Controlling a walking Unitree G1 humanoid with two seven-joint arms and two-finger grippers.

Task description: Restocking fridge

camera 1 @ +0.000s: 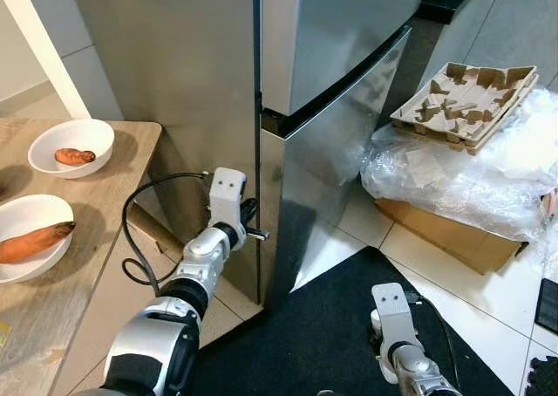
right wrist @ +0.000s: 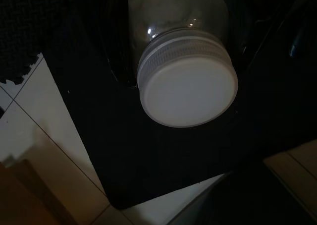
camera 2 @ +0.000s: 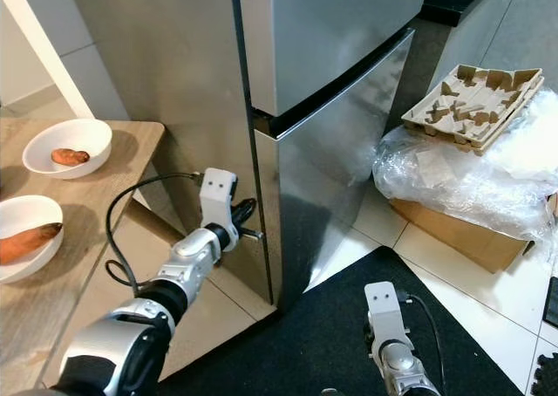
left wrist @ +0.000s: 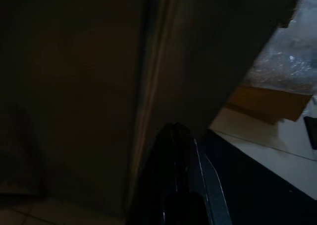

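Right gripper point(right wrist: 183, 51): low at the near edge of the eye views, over the black mat point(camera 1: 331, 326); in the right wrist view the fingers are closed around a clear jar point(right wrist: 173, 17) with a white screw lid point(right wrist: 187, 88), the lid facing the camera.
Jar position: held above the black mat, well apart from the fridge point(camera 1: 331, 91).
Left gripper point(camera 1: 253, 221): raised to the left edge of the lower fridge door point(camera 1: 327, 169), fingertips at the seam between door and fridge side wall; the left wrist view is very dark and shows both black fingers, closed together, against the steel.
Fridge: stainless steel, both doors closed, dark gap between the upper and lower doors.
Table point(camera 1: 87, 265): wooden, to the robot's left; two white bowls, the far bowl point(camera 1: 71, 147) and the near bowl point(camera 1: 30, 235), each holding a sweet potato.
Floor right of fridge: cardboard box point(camera 1: 453, 235) under crumpled clear plastic point(camera 1: 462, 174), with stacked moulded-pulp trays point(camera 1: 466, 99) on top.
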